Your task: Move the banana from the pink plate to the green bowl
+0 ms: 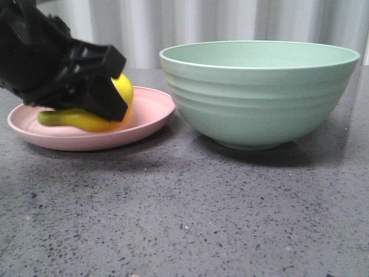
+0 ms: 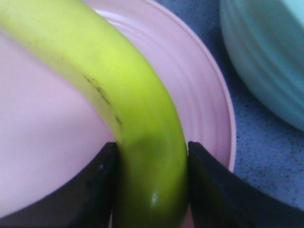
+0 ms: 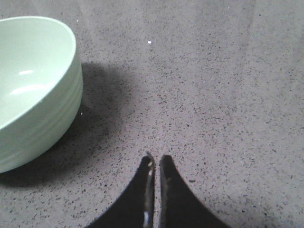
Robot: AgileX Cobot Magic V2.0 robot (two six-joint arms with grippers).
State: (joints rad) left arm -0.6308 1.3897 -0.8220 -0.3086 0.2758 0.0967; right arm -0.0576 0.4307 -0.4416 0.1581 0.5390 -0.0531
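The yellow banana lies on the pale pink plate at the left of the table. My left gripper is down on the plate and shut on the banana; both black fingers press its sides over the pink plate. The mint-green bowl stands to the right of the plate, empty as far as I can see, with part of its ribbed wall also in the left wrist view, green bowl. My right gripper is shut on nothing above bare table beside the green bowl.
The grey speckled tabletop spreads in front of plate and bowl. A pale curtain hangs behind the table.
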